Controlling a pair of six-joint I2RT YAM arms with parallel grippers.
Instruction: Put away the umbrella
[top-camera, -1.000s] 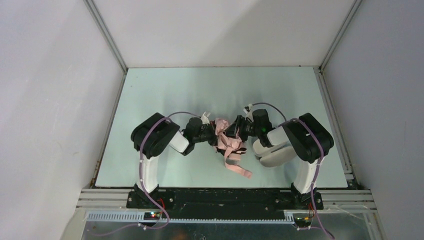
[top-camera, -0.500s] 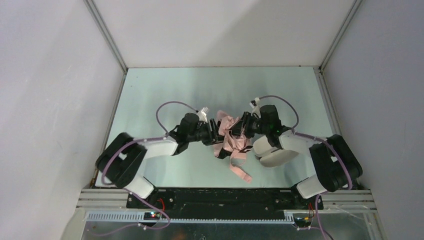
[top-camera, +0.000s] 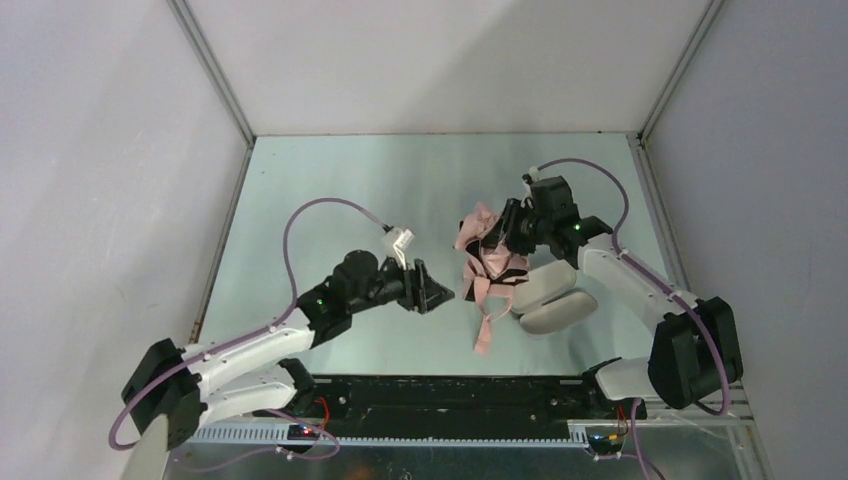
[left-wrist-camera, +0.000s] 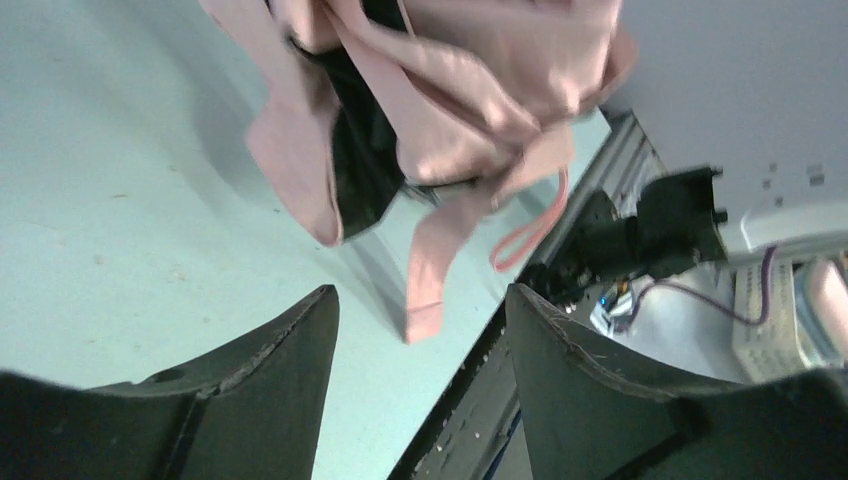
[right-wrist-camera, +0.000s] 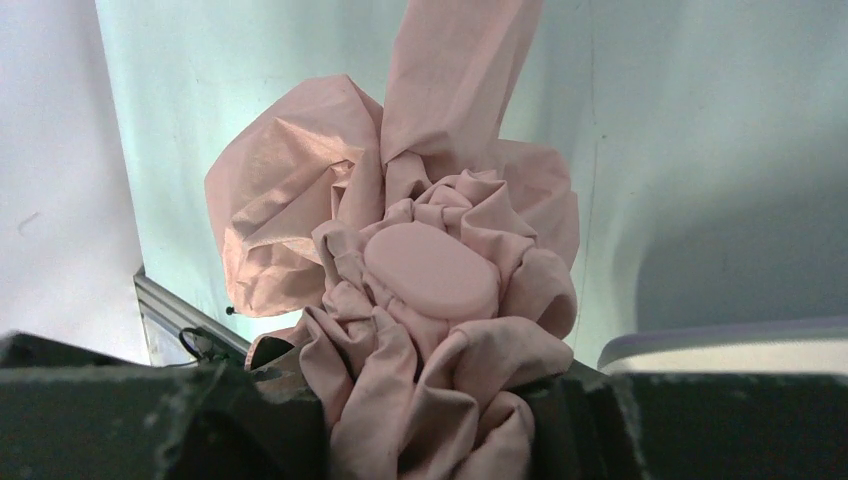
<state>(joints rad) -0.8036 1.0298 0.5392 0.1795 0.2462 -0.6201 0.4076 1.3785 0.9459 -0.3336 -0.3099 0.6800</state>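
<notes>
1. Fingers first, from the top view: the left fingers (top-camera: 436, 298) stand apart, holding nothing, just beside the one umbrella (top-camera: 480, 270). The right fingers (top-camera: 508, 232) are clamped on its bunched pink fabric. I count one pale oblong case (top-camera: 548, 312) on the desk (top-camera: 350, 180), below and to the right of the lifted umbrella; I cannot tell what it contains.
2. Left wrist: both fingers (left-wrist-camera: 270, 370) are spread wide, and the umbrella (left-wrist-camera: 450, 100) hangs beyond them over the desk (left-wrist-camera: 120, 200), one strap loop dangling.
3. Right wrist: crumpled fabric fills the gap between the fingers (right-wrist-camera: 120, 420). The umbrella's (right-wrist-camera: 430, 270) oval pink end faces me, and a sliver of the case (right-wrist-camera: 720, 350) shows at the right.
</notes>
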